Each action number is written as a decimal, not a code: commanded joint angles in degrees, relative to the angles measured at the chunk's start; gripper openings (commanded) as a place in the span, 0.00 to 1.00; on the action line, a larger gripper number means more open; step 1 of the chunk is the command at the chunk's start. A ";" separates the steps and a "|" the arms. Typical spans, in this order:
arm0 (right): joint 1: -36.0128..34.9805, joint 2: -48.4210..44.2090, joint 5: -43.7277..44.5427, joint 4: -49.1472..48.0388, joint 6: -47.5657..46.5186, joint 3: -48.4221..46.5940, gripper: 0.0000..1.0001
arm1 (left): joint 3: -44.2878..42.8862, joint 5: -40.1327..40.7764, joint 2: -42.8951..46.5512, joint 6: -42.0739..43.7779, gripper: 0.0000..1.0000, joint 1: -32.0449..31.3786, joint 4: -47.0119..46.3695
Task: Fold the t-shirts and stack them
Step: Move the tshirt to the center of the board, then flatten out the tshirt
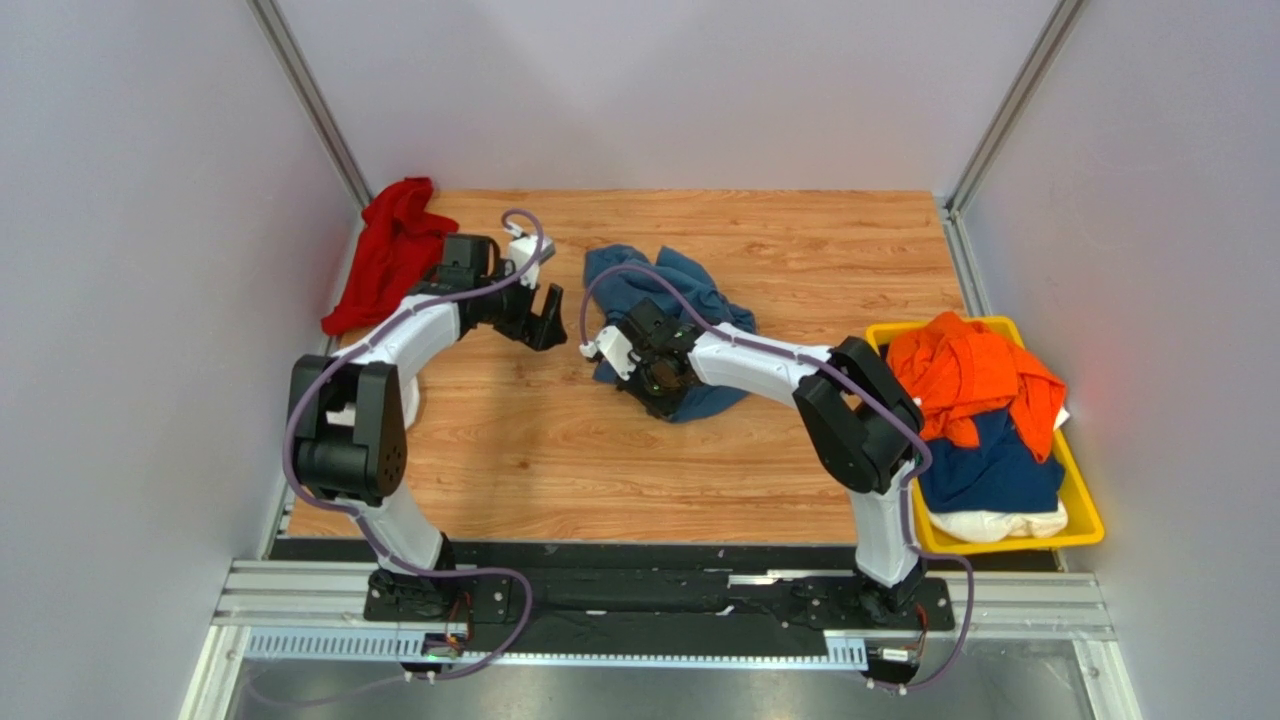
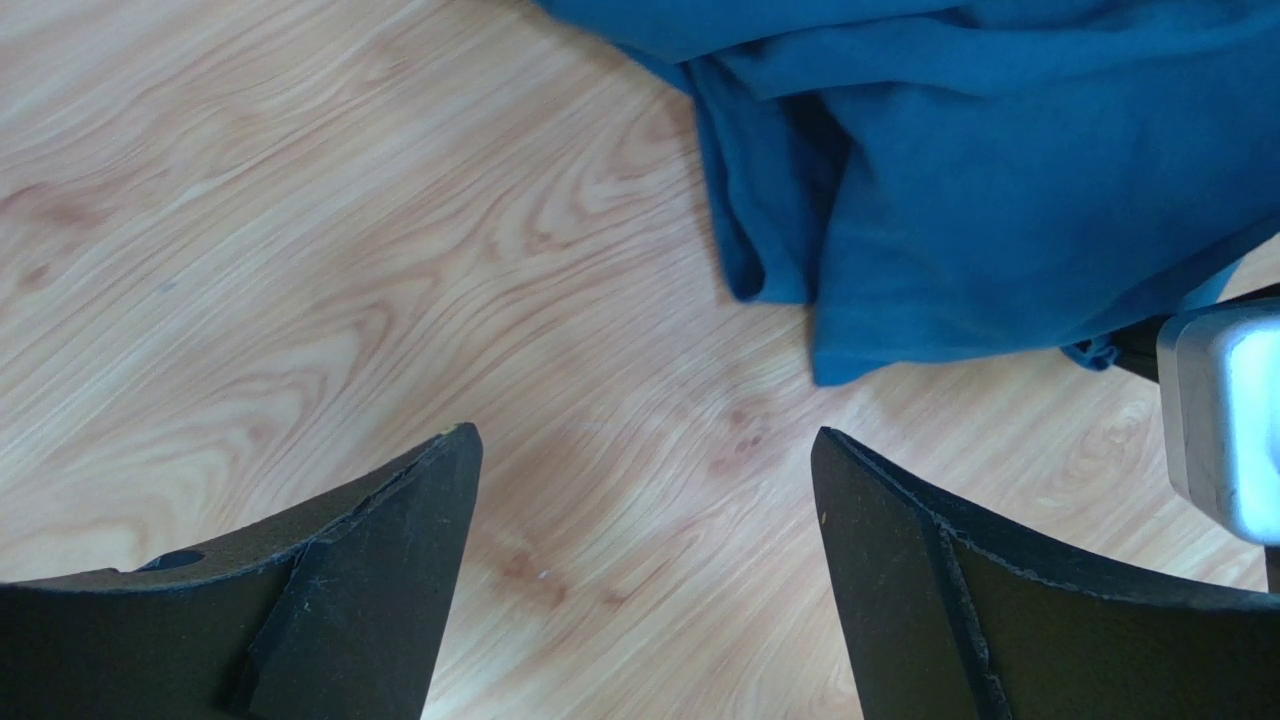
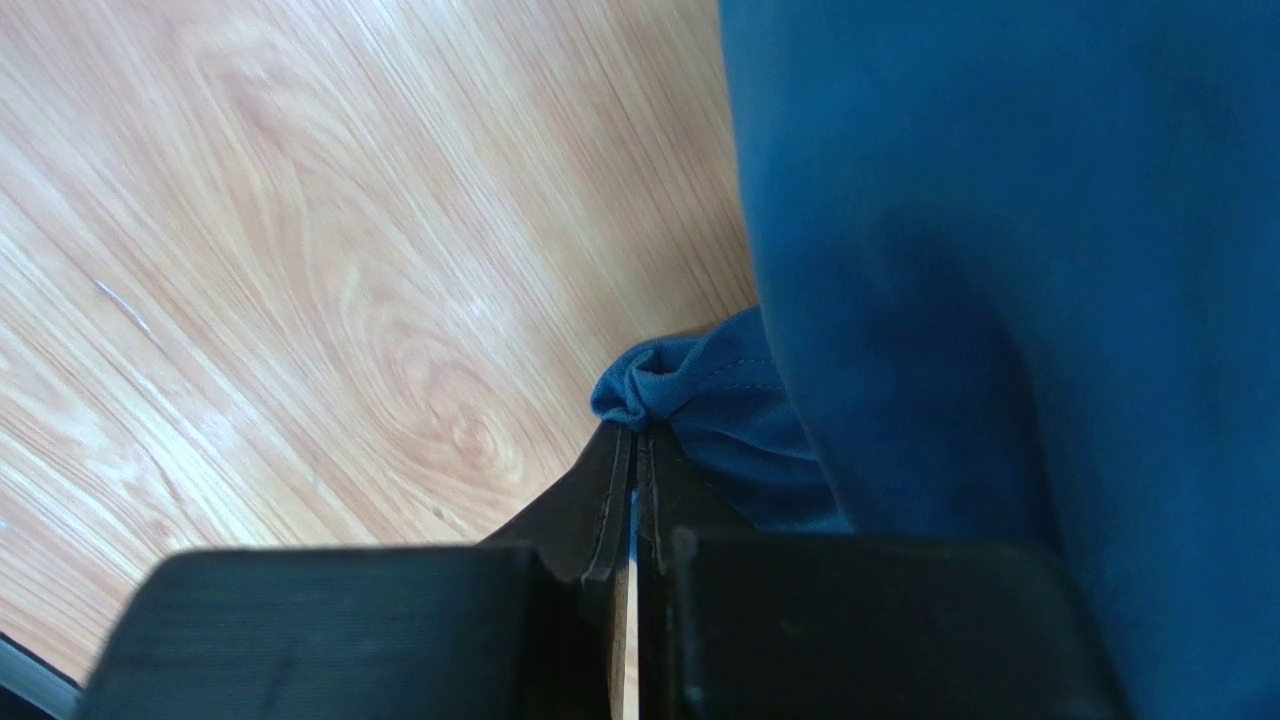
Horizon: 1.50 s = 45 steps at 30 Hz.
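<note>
A crumpled slate-blue t-shirt (image 1: 684,308) lies on the wooden table (image 1: 631,450) near the middle. My right gripper (image 1: 649,365) is at its near left edge, jaws shut on a bunched fold of the blue t-shirt (image 3: 684,375). My left gripper (image 1: 544,324) hovers just left of the shirt, jaws wide open over bare wood, and the blue t-shirt (image 2: 977,180) fills the upper right of its view. A red t-shirt (image 1: 388,252) lies heaped at the far left corner. Orange (image 1: 969,375), navy (image 1: 992,468) and cream (image 1: 992,525) t-shirts are piled in a yellow bin (image 1: 1085,518) on the right.
White walls close in the table on the left, back and right. A white round object (image 1: 409,399) shows partly behind the left arm's elbow. The arms' base rail (image 1: 661,600) runs along the near edge.
</note>
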<state>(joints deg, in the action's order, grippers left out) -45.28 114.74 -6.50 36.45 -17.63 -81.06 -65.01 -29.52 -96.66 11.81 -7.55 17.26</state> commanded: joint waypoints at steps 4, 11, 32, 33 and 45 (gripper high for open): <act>1.42 -5.66 4.74 2.31 -1.62 4.06 0.00 | -8.54 -2.64 -5.90 0.41 0.87 -3.08 5.59; 1.60 -7.51 4.83 2.31 -1.36 5.47 0.00 | -20.22 -2.12 -14.59 2.16 0.85 -4.57 14.20; 2.47 -9.00 4.13 2.31 -1.71 7.58 0.00 | -29.03 5.52 -24.36 4.88 0.64 -11.43 24.32; 2.56 -8.92 4.04 2.23 -1.71 7.58 0.00 | -29.12 5.70 -24.54 4.97 0.63 -11.61 24.40; 2.56 -9.80 3.87 2.05 -1.53 8.55 0.00 | -33.25 6.31 -27.88 4.27 0.56 -13.01 26.78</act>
<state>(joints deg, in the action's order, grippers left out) -42.98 107.59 -2.61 39.07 -18.48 -72.95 -95.83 -23.40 -124.09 15.70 -19.53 42.52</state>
